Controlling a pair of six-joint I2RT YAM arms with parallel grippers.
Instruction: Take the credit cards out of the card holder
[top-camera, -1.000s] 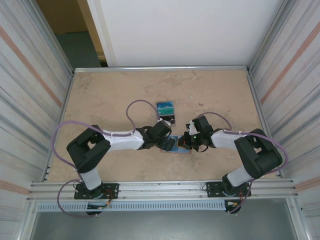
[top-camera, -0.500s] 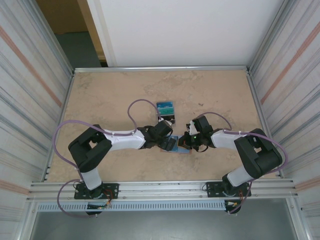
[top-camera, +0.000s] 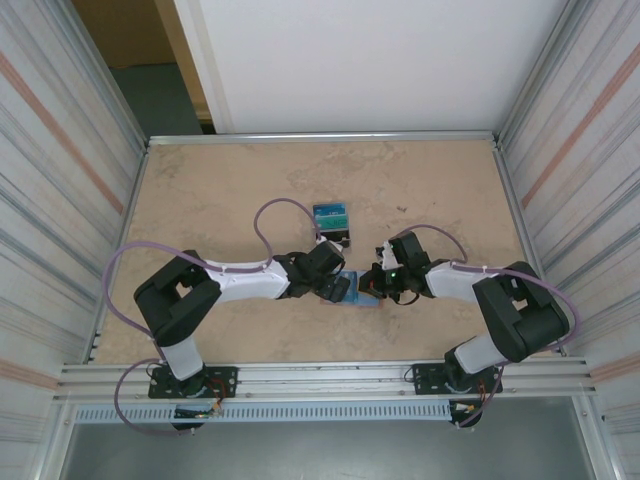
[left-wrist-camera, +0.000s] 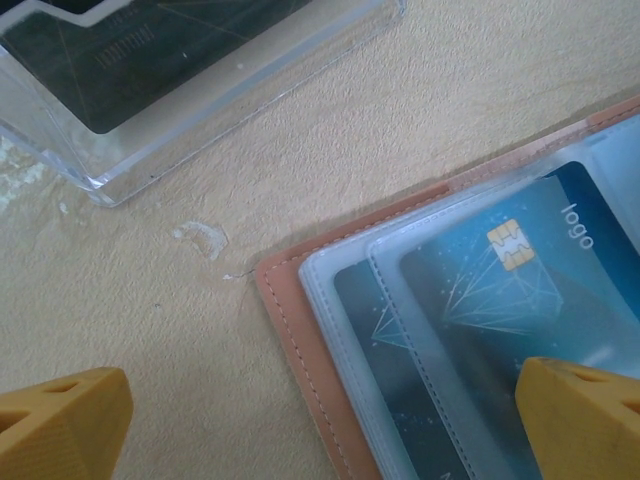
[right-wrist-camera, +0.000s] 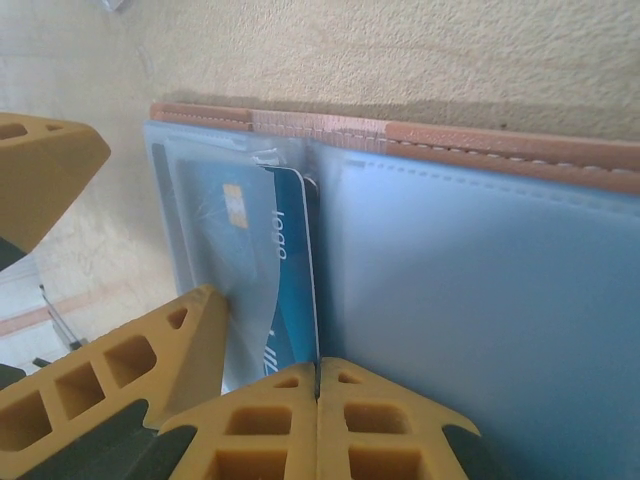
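Right wrist view puts the right tool (right-wrist-camera: 318, 395) low over the open salmon-pink folding card holder (right-wrist-camera: 500, 150). Its two yellow fingers are pressed together tip to tip, right at the near edge of a blue plastic credit card with a gold chip (right-wrist-camera: 285, 250). That card lies straight ahead of the tool, among the clear sleeves (right-wrist-camera: 190, 230) next to the fold. Its long axis runs away from the fingertips, in line with the seam between them. Whether the card's edge is actually nipped in that seam I cannot tell.

The left tool (left-wrist-camera: 320, 420) hangs spread wide over the same leaf of the holder. One finger is above the bare beige desk (left-wrist-camera: 200, 330) and the other above the teal cards (left-wrist-camera: 390, 340); it grips nothing. The holder lies flat on the desk between the two arms, near a clear plastic stand (left-wrist-camera: 120, 150).

I judge the right tool the nearer to the chip card, so a pull would run sideways across the card's length.
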